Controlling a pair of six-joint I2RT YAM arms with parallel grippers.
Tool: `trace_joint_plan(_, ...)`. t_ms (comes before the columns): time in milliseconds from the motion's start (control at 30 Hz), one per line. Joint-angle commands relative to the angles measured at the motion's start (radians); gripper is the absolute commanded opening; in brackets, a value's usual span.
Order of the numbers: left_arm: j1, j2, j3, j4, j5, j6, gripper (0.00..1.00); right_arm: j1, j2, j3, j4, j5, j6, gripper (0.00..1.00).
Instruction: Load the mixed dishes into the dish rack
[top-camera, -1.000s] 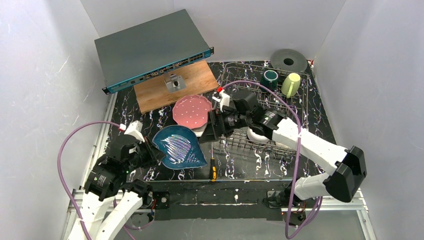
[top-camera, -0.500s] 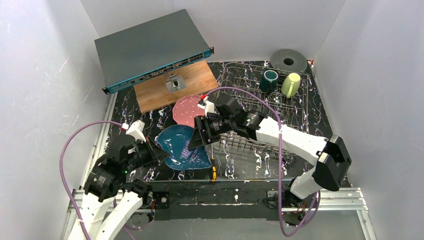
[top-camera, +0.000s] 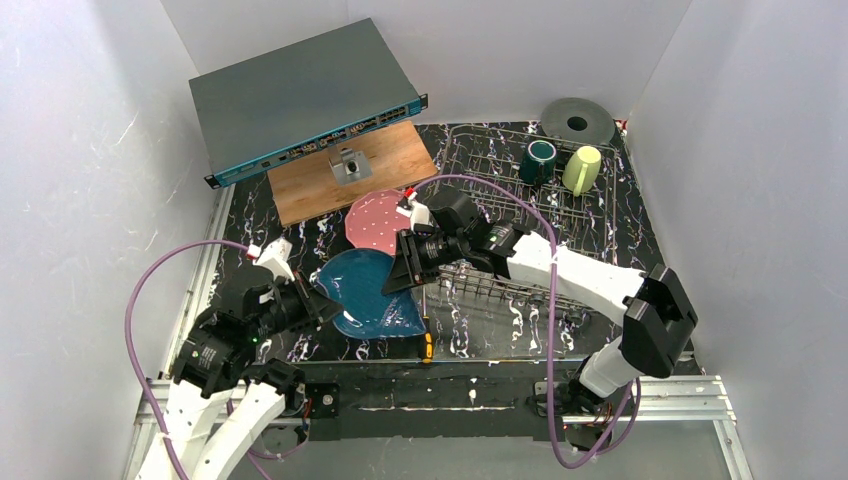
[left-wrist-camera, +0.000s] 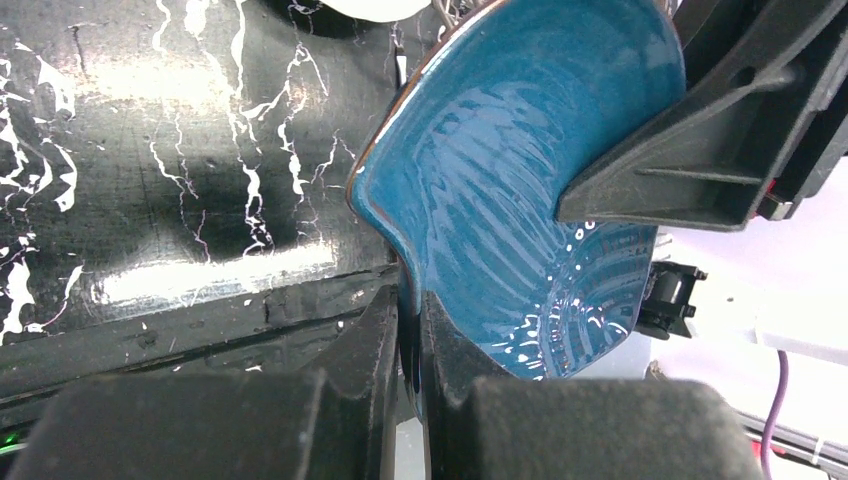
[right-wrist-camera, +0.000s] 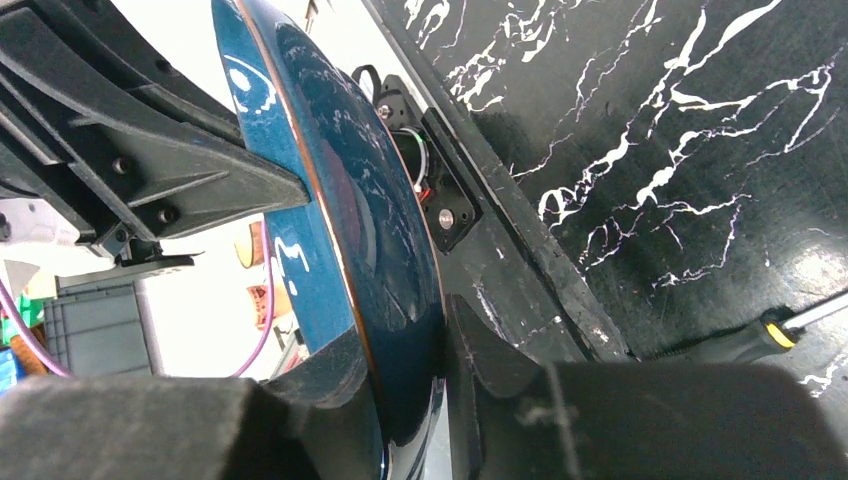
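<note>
The dark blue plate (left-wrist-camera: 520, 180) is held tilted between both claws, so a handover is judged to be in hand. Its near rim is pinched in the left claw (left-wrist-camera: 408, 300), and its far rim is pinched in the right claw (right-wrist-camera: 405, 360). Next, release by the left claw is called for. The plate can then be carried to the dish rack (top-camera: 580, 200) behind the right claw.

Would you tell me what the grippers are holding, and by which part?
Both pinch the rim of the blue plate: left gripper on one side, right gripper opposite.
</note>
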Motion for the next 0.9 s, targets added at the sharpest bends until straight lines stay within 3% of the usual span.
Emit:
trace_joint_plan(0, 0.003, 0.01, 0.001, 0.104, 0.058, -0.031, 0.0, 0.016, 0.008, 0.004, 0.124, -0.083, 0.038, 0.14)
trace_joint_plan(67, 0.003, 0.01, -0.003, 0.103, 0.046, -0.034, 0.0, 0.015, 0.006, -0.003, 0.139, -0.09, 0.045, 0.02)
trace_joint_plan(167, 0.002, 0.017, 0.013, 0.051, -0.02, -0.082, 0.01, 0.015, -0.011, -0.005, 0.138, -0.088, 0.037, 0.01)
trace_joint_plan(300, 0.002, 0.019, 0.036, 0.004, -0.051, -0.107, 0.54, 0.003, -0.05, -0.028, 0.143, -0.04, 0.036, 0.01)
trace_joint_plan(433, 0.003, -0.004, 0.065, -0.051, -0.095, -0.121, 0.81, -0.036, -0.082, -0.063, 0.144, -0.037, 0.042, 0.01)
trace_joint_plan(533, 0.002, -0.034, 0.074, -0.065, -0.088, -0.121, 0.94, -0.087, -0.116, -0.083, 0.122, -0.033, 0.038, 0.01)
trace_joint_plan(733, 0.002, -0.053, 0.112, -0.112, -0.125, -0.109, 0.98, -0.257, -0.215, -0.08, 0.023, -0.008, -0.016, 0.01)
trace_joint_plan(867, 0.003, -0.008, 0.145, -0.125, -0.112, -0.088, 0.98, -0.359, -0.306, -0.035, -0.148, 0.219, -0.059, 0.01)
